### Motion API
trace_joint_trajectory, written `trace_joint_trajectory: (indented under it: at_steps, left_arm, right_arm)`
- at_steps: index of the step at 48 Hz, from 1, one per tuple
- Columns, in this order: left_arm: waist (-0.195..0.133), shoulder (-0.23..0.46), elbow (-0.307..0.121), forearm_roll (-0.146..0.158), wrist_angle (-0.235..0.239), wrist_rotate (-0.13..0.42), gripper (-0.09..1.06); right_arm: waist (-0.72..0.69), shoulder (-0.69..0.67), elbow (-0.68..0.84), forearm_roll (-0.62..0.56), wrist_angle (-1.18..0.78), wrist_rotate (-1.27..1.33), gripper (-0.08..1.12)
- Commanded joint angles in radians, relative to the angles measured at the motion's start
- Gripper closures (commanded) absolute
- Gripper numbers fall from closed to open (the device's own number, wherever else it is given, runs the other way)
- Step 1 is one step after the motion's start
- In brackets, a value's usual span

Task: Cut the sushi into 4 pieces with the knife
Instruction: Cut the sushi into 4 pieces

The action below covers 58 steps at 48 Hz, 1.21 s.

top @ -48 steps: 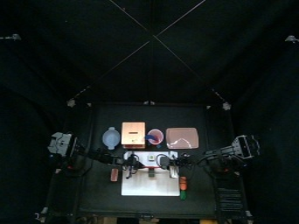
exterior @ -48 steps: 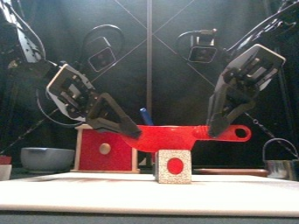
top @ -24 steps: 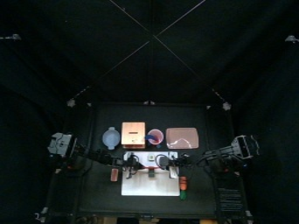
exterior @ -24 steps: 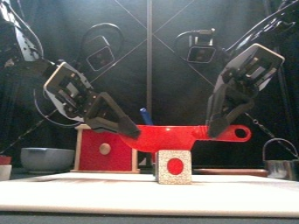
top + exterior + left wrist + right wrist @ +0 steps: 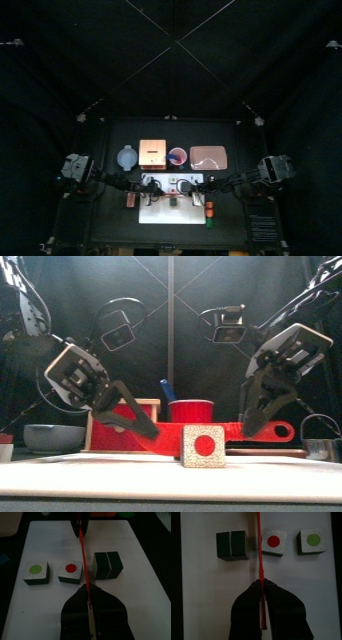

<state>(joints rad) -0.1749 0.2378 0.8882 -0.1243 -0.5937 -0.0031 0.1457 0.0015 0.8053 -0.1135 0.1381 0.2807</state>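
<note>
The red toy knife (image 5: 214,436) runs level across the white cutting board (image 5: 80,471), held at both ends. My left gripper (image 5: 131,424) is shut on its blade tip and my right gripper (image 5: 254,421) is shut on its handle. Seen from the left wrist, the knife (image 5: 81,552) lies in the gap between a dark green sushi block (image 5: 109,564) and a cut piece with a red dot (image 5: 71,572). A piece with a green dot (image 5: 35,573) lies further off. The right wrist view shows the same block (image 5: 232,545), red-dot piece (image 5: 273,543) and green-dot piece (image 5: 311,540). The dark green block hides the blade's middle.
Behind the board stand a wooden box with a red drawer front (image 5: 114,428), a red cup (image 5: 191,410) holding a blue knife (image 5: 166,388), and a blue-grey bowl (image 5: 54,437) at the left. A small metal pot with a handle is at the right. Small toy foods (image 5: 211,212) lie right of the board (image 5: 171,205).
Both grippers have come down together, carrying the red knife from above the dark green block to low over the board beside it.
</note>
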Motion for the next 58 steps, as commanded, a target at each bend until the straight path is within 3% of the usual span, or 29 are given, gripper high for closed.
trace_joint_trajectory:
  at_steps: [1,10,19,43,50,58]
  left_arm:
    - [-0.005,0.032,-0.006,-0.02,0.006,0.003,0.71]
    - [0.005,0.063,-0.023,-0.048,0.038,0.009,0.71]
    - [0.025,0.049,-0.034,-0.044,0.074,0.012,0.71]
    - [0.135,-0.012,-0.034,0.055,0.083,0.012,0.71]
    - [0.137,-0.043,-0.037,0.075,0.095,0.011,0.71]
    - [0.097,-0.117,-0.038,0.1,0.129,0.011,0.71]
  right_arm:
    - [0.002,0.017,-0.003,0.003,0.002,-0.002,0.96]
    - [-0.003,0.04,-0.006,-0.002,0.002,-0.002,0.96]
    - [-0.029,0.021,-0.008,-0.012,0.012,-0.003,0.96]
    - [-0.094,-0.028,-0.012,-0.048,0.029,-0.003,0.96]
    - [-0.087,-0.049,-0.031,-0.048,0.054,-0.003,0.96]
    - [-0.058,-0.109,-0.052,-0.041,0.101,-0.002,0.96]
